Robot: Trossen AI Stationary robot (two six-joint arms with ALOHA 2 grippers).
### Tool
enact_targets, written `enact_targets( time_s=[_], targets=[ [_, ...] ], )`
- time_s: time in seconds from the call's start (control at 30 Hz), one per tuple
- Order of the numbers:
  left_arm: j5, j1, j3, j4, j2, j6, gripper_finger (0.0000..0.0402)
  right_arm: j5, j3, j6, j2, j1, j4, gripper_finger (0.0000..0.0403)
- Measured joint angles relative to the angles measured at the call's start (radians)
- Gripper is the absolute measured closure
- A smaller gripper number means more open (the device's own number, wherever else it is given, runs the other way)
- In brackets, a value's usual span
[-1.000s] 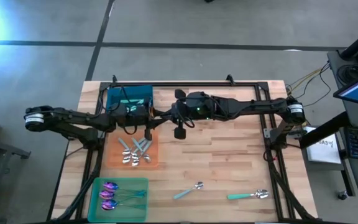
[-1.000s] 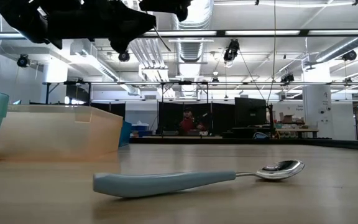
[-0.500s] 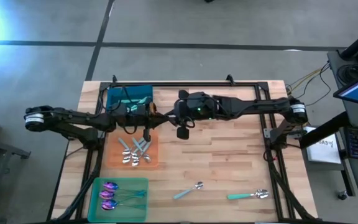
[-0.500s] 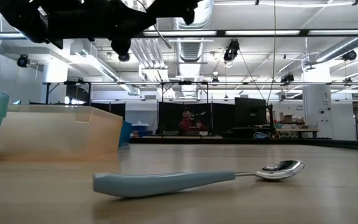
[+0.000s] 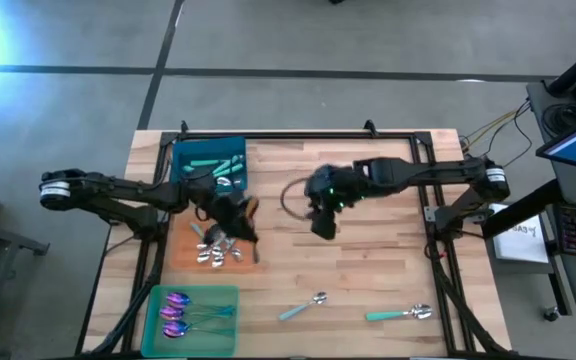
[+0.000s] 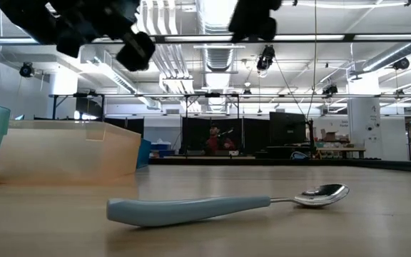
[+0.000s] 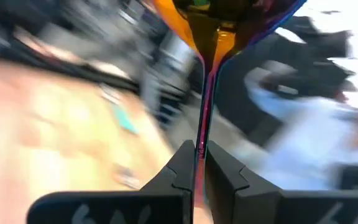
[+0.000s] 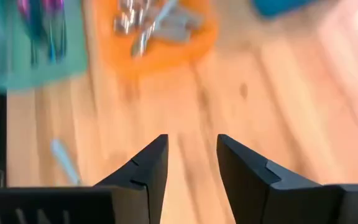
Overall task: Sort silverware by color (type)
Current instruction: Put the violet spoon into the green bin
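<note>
Your left gripper (image 7: 199,163) pinches the iridescent spoon (image 7: 219,22) by its thin, slippery handle; right gripper (image 8: 191,163) hangs spread.

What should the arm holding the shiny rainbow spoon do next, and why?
Probably carry it to the green tray: the left gripper's jaws pinch a rainbow spoon over the orange tray, and the purple spoons lie in the green one.

Dark jointed arms, silver end rings; wedge-shaped black fingers (image 8: 145,171); possibly green indicator light.
</note>
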Motion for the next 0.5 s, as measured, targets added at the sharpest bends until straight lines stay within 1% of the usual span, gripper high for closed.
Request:
enact_targets(
  time_s=[0.1,0.17,0.23,0.33,0.5],
  targets=[
    [0.128,-0.048,-0.001,-0.023,-0.002,-0.145,0.04,-0.002,-0.013,0.044,0.002,0.051,-0.072,0.0281],
    [0.175,-0.102,-0.009,-0.069,-0.008,-0.243,0.0401,-0.001,-0.025,0.07,0.003,0.088,-0.087,0.0286],
    [0.189,-0.182,-0.024,-0.134,-0.018,-0.313,0.0401,-0.001,-0.039,0.086,0.005,0.127,-0.099,0.0291],
    [0.167,-0.332,-0.042,-0.229,-0.038,-0.394,0.0401,0.001,-0.048,0.103,0.011,0.184,-0.099,0.0297],
    [0.006,-0.597,-0.043,-0.373,-0.048,-0.572,0.0401,0.002,-0.051,0.106,0.038,0.263,-0.096,0.0296]
  ],
)
